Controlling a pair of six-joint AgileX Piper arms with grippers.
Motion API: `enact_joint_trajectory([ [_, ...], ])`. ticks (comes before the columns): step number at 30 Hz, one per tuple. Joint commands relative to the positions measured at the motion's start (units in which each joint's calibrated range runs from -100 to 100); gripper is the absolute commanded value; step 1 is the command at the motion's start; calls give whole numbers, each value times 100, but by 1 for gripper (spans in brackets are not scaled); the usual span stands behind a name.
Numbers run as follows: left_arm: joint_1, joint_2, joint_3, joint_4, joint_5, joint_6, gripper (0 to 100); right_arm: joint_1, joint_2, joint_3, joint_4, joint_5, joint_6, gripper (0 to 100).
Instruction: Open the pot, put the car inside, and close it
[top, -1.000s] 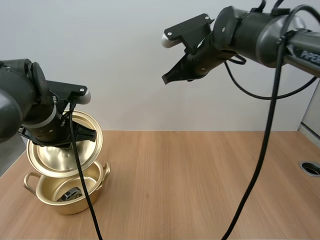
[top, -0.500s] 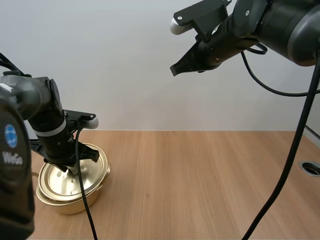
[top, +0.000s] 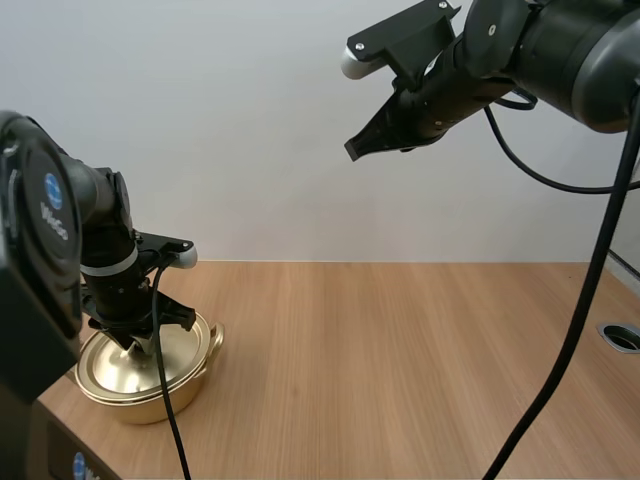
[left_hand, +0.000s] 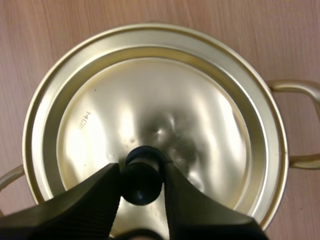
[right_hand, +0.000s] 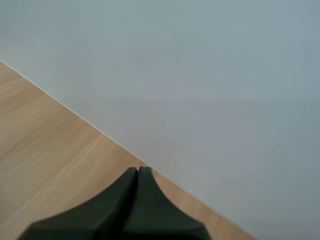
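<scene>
Our left gripper (top: 135, 345) is down on a gold pot (top: 185, 385) that sits on the table (top: 400, 350), near its left front corner. The lid (top: 115, 368) lies flat on the pot and covers its whole opening, so whatever is inside is hidden.

In the left wrist view we look straight down on the lid (left_hand: 165, 100), a shiny gold disc with raised rings. A small black knob (left_hand: 142, 176) stands at its centre. Our left gripper (left_hand: 141, 170) has its jaws a narrow way apart, just over the width of the knob. One black finger (left_hand: 97, 197) is on one side of the knob, and the other is on the opposite side, and they are opening to let it go. A gold pot handle (left_hand: 295, 86) sticks out past the lid's rim, above bare wood.

Our right gripper (top: 352, 150) hangs high in the air, over the middle of the table and well apart from the pot. Its jaws are fully closed, and the two fingers lie together as one dark wedge with nothing between them. The right wrist view shows the same joined wedge (right_hand: 138, 170), pointing toward the table's (right_hand: 50, 150) far edge.
</scene>
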Motion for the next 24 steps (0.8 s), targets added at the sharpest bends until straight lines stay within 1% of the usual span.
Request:
enact_joint_trajectory([
  [1, -2, -13, -57, -23, 0, 88, 100, 0, -2, 4, -128, 13, 25, 0],
  [3, -2, -138, -229, -23, 21, 75, 100, 0, -2, 4, -241, 13, 25, 0],
  [4, -2, -239, -334, -34, 56, -107, 100, 0, -2, 4, -267, 13, 25, 0],
  [5, -2, -382, -459, -77, -108, -280, 100, 0, -2, 4, -283, 13, 25, 0],
  [7, -2, -734, -672, -370, -838, -268, 100, 0, -2, 4, -311, 13, 25, 0],
  [10, -2, -1479, -733, -1303, -3037, -195, 100, 0, -43, 4, -311, -92, 25, 0],
  [12, -2, -2063, -733, -2427, -4130, 10, 100, 0, -98, 4, -311, -259, 25, 0],
  [13, -2, -2354, -733, -2882, -4318, 144, 100, 0, -133, 4, -311, -379, 25, 0],
  [15, -9, -2950, -733, -3938, -4206, 586, 100, 0, -221, 4, -311, -691, 25, 0],
  [17, -9, -3507, -733, -4610, -3686, 879, 100, 0, -354, 90, -286, -1250, 25, 0],
  [19, -9, -4091, -733, -4958, -3019, 901, 100, 0, -523, 252, -141, -1931, 25, 0],
  [21, -9, -4803, -720, -5297, -2604, 901, 100, 0, -732, 502, -1, -2544, 25, 0],
  [24, -9, -5892, -542, -5508, -2648, 901, 100, 0, -1168, 1171, 103, -3687, 25, 0],
])
